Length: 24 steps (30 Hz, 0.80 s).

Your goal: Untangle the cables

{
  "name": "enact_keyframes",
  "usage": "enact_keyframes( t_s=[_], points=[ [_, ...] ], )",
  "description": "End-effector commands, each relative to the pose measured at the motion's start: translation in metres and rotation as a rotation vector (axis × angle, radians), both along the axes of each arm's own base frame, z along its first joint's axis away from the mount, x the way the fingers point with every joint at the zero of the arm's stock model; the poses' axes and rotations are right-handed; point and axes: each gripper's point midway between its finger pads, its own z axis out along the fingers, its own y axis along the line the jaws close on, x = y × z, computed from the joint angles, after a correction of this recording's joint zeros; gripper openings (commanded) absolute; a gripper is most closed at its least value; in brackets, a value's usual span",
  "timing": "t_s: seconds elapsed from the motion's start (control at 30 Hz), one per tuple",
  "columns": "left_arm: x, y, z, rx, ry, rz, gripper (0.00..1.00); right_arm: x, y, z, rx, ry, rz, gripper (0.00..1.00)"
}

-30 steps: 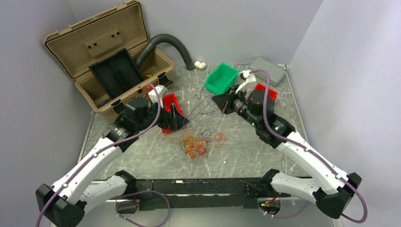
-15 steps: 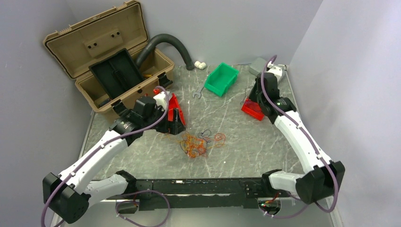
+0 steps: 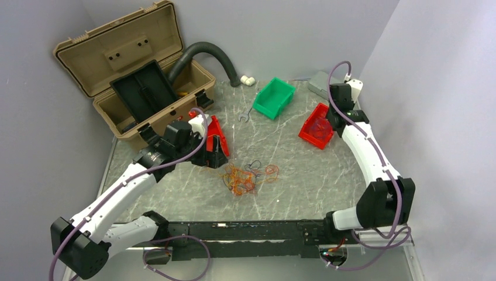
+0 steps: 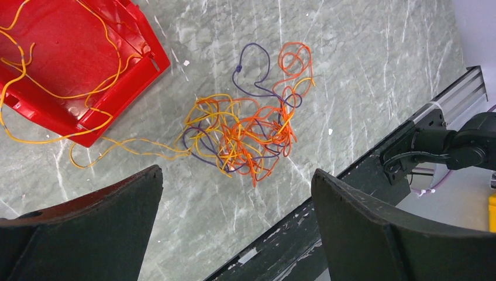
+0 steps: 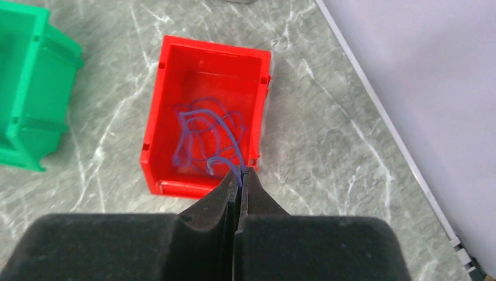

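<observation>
A tangle of orange, yellow and purple cables [image 3: 243, 177] lies at mid-table; in the left wrist view [image 4: 245, 137] it is just beyond my fingers. My left gripper [image 4: 237, 175] is open and empty, hovering to the back left of the tangle next to a red bin [image 4: 64, 64] with yellow wires trailing out. In the top view the left gripper [image 3: 219, 149] is just left of the tangle. My right gripper [image 5: 241, 172] is shut on a purple cable [image 5: 199, 126] that coils in a second red bin [image 5: 205, 76] at the right [image 3: 316, 126].
An open tan toolbox [image 3: 134, 76] and a dark corrugated hose [image 3: 205, 50] stand at the back left. A green bin [image 3: 274, 98] and a grey box [image 3: 324, 82] sit at the back. A small wrench [image 3: 245, 117] lies mid-back. A black rail [image 3: 245, 231] runs along the front edge.
My right arm swung from mid-table to the far right, carrying the purple cable over the right red bin. My left gripper shifted slightly toward the tangle.
</observation>
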Motion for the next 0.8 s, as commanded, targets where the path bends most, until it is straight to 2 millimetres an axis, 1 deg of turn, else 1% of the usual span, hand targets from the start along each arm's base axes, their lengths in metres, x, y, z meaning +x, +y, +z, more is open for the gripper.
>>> enact_keyframes(
  t_s=[0.0,0.1,0.23,0.3,0.37,0.53,0.57,0.6,0.63,0.67,0.7,0.73,0.77],
  points=[
    [0.005,-0.008,0.017,-0.026,-0.042,-0.032,0.99,0.022,-0.021,0.007,-0.073,0.001,-0.039,0.0],
    [0.005,-0.01,0.014,-0.027,-0.029,-0.041,0.99,0.038,-0.022,-0.016,-0.075,0.054,-0.048,0.0],
    [0.004,-0.008,0.014,-0.019,-0.032,-0.037,0.99,0.06,-0.013,-0.053,-0.037,0.114,-0.033,0.0],
    [0.002,-0.007,0.015,-0.011,-0.034,-0.04,0.99,0.067,-0.014,-0.074,-0.029,0.143,-0.053,0.0],
    [0.002,-0.005,0.015,-0.005,-0.036,-0.039,0.99,0.074,-0.014,-0.089,-0.026,0.155,-0.056,0.0],
    [-0.001,-0.005,0.013,-0.007,-0.033,-0.049,0.99,0.087,-0.024,-0.126,-0.036,0.218,-0.084,0.0],
    [-0.002,-0.006,0.012,-0.006,-0.028,-0.052,0.99,0.087,-0.025,-0.136,-0.03,0.247,-0.081,0.01],
    [-0.003,-0.006,0.01,-0.005,-0.023,-0.055,0.99,0.091,-0.023,-0.137,-0.013,0.263,-0.067,0.06],
    [-0.003,-0.007,0.009,-0.004,-0.019,-0.058,0.99,0.092,-0.02,-0.14,0.007,0.279,-0.05,0.21],
    [-0.004,-0.007,0.007,-0.004,-0.016,-0.061,0.99,0.092,-0.016,-0.136,0.02,0.273,-0.032,0.38],
    [-0.005,-0.007,0.006,-0.003,-0.013,-0.064,0.99,0.093,-0.012,-0.129,0.033,0.255,-0.009,0.48],
    [-0.006,-0.007,0.004,-0.001,-0.012,-0.068,0.99,0.092,-0.009,-0.119,0.044,0.233,0.009,0.55],
    [-0.006,-0.007,0.002,0.003,-0.009,-0.072,0.99,0.09,-0.008,-0.109,0.05,0.214,0.015,0.59]
  ],
)
